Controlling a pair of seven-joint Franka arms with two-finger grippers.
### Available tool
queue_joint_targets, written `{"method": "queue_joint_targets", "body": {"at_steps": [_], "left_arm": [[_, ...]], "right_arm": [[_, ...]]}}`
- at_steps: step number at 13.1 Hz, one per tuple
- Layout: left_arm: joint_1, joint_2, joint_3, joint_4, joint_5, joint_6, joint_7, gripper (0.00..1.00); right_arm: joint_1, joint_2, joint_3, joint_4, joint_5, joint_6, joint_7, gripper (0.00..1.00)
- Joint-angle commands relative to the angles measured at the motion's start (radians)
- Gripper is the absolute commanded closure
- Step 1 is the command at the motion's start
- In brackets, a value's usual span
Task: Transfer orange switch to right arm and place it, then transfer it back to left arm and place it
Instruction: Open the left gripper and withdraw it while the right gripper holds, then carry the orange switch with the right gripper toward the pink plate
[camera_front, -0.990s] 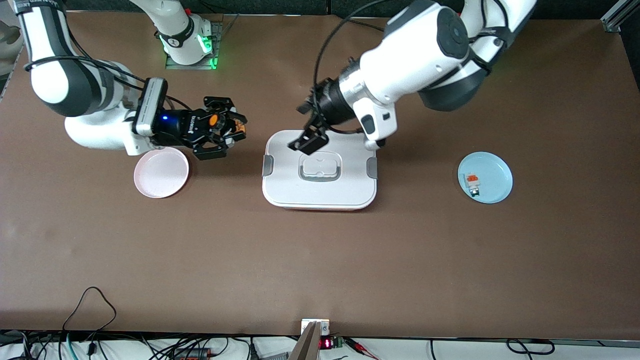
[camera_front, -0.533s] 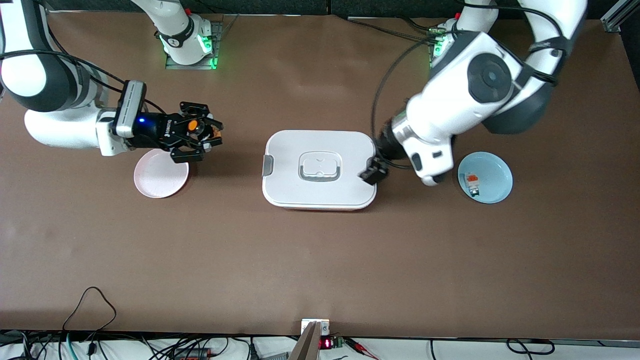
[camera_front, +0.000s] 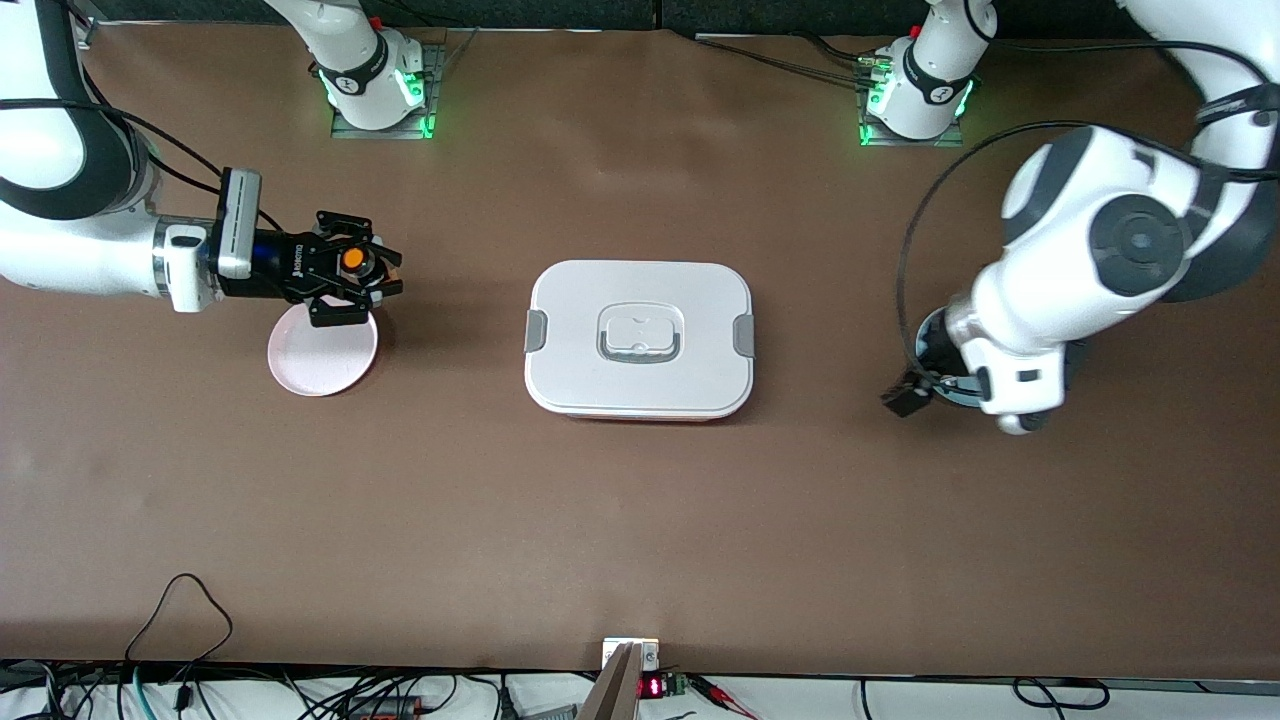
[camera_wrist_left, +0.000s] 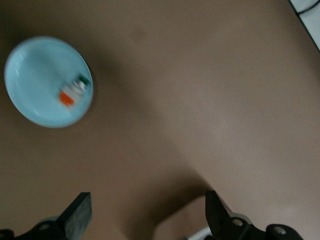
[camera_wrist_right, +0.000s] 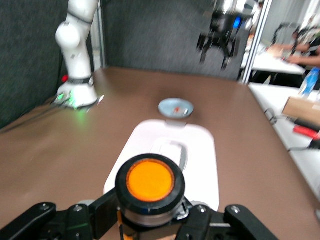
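Observation:
The orange switch (camera_front: 352, 259), a black cylinder with a round orange cap, is clamped in my right gripper (camera_front: 350, 270), which is shut on it above the edge of the pink plate (camera_front: 322, 355). In the right wrist view the orange switch (camera_wrist_right: 150, 181) faces the camera, with the white box (camera_wrist_right: 200, 150) past it. The box (camera_front: 638, 340) stands mid-table between the two arms. My left gripper (camera_front: 908, 395) hangs open and empty over the table beside the blue plate (camera_wrist_left: 35, 75). Its fingers (camera_wrist_left: 80, 216) are spread wide above bare brown tabletop.
On the blue plate lies a small white block with an orange patch (camera_wrist_left: 74, 92). In the front view the left arm's wrist covers most of that plate. Cables and a small device (camera_front: 630, 655) line the table edge nearest the front camera.
The left arm has swung from over the box to its own end of the table, beside the blue plate. The right arm has drawn back with the switch to over the pink plate's edge.

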Motion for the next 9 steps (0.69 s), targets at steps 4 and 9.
{"method": "queue_joint_targets", "body": {"at_steps": [4,9], "left_arm": [[0.188,-0.095,-0.038,-0.089,0.034,-0.003,0.31,0.0],[0.013,-0.161,0.226,-0.111,0.017,-0.006,0.587,0.0]], "right_arm": [[-0.068,-0.012,0.012,-0.007,-0.287,0.031,0.024,0.86],[-0.078,-0.006,0.012,-0.055,-0.439,0.188,0.102,0.86]]}}
